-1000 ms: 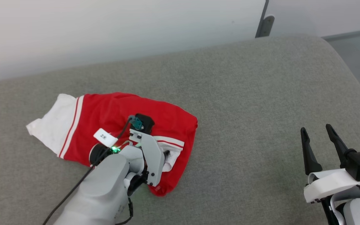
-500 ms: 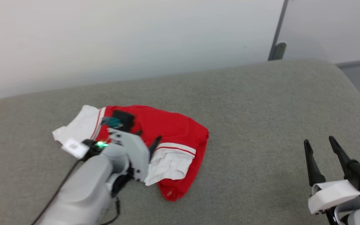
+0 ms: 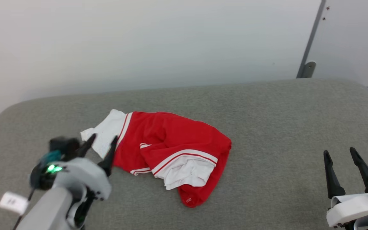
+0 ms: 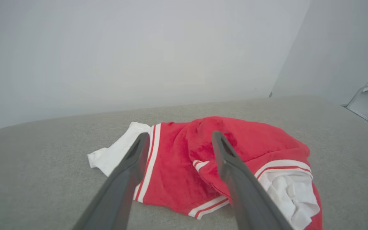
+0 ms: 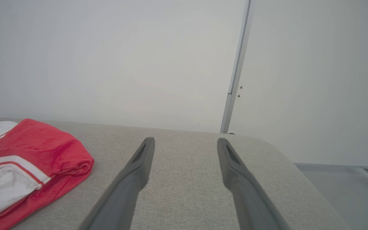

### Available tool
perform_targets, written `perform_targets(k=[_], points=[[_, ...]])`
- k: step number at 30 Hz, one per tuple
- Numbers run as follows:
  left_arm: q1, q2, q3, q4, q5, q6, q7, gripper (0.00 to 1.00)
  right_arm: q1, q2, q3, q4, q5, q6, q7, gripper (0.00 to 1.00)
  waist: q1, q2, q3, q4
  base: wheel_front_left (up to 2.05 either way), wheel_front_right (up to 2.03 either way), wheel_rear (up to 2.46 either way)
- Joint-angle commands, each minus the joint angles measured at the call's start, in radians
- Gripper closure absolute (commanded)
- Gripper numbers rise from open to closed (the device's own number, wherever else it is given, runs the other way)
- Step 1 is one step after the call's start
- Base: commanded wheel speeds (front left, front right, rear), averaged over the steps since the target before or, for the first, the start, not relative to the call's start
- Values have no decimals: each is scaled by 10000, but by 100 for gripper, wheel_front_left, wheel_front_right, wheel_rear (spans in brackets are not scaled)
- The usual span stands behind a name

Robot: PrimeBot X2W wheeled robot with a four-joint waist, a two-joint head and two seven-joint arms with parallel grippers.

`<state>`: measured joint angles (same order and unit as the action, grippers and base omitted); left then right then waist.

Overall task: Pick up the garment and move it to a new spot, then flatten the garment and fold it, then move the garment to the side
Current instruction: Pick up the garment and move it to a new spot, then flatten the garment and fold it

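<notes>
Head view is showing both claws spread wide, gripping nothing: the right gripper [image 3: 339, 151] is idling well apart from the cloth, the left gripper [image 3: 104, 138] is moving up and away from the cloth, not touching it. Beyond, the garment [image 3: 171, 143] is lying crumpled on the grey cushion [image 3: 267, 127].

Quantity on the 1 grey upholstered surface [image 3: 267, 111]: 1 garment [image 3: 171, 140], a red jersey shirt with 2 white sleeves in view, the flat sleeve [image 3: 107, 135] at its left end and the bunched sleeve [image 3: 187, 171] on its near side. Robot hardware: 2 grippers, the left gripper [image 3: 104, 137] and the right gripper [image 3: 339, 151], each with 2 dark fingers [image 4: 123, 179], 4 fingers in total. Other items: 1 white tag [image 3: 10, 202] and 1 green indicator light [image 3: 50, 168] on the left arm, and 1 metal bracket [image 3: 308, 68] at the wall.
</notes>
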<state>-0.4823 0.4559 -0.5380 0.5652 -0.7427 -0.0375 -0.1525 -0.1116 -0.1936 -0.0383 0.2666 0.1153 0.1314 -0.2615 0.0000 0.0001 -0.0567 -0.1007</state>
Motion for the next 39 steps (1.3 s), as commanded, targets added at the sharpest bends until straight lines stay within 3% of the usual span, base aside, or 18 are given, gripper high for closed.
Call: perform_targets(k=[1,10,19,29,39], points=[[275,125,138,-118,-90,126,-194,0,121,-15,-63,-82,-38,-14,-53,0,0,-1,-51,139,0,0,0],[1855,804,1163,-1277,-243,941,-1015,0,377,-39,-365,-395,-130,-14,-53,0,0,-1,-26,375,0,0,0],[3041,978,2318,-1964,-150,1137,-1119,0,464,-22,-523,-353,-240,-14,-53,0,0,-1,87,437,0,0,0],[4004,646,3864,-2574,500,923,-1117,0,486,8,-670,-304,-271,-14,-53,0,0,-1,164,430,0,0,0],[4629,186,5165,-2719,1119,345,-1119,0,614,57,-921,-208,-309,-14,-53,0,0,-1,158,514,0,0,0]])
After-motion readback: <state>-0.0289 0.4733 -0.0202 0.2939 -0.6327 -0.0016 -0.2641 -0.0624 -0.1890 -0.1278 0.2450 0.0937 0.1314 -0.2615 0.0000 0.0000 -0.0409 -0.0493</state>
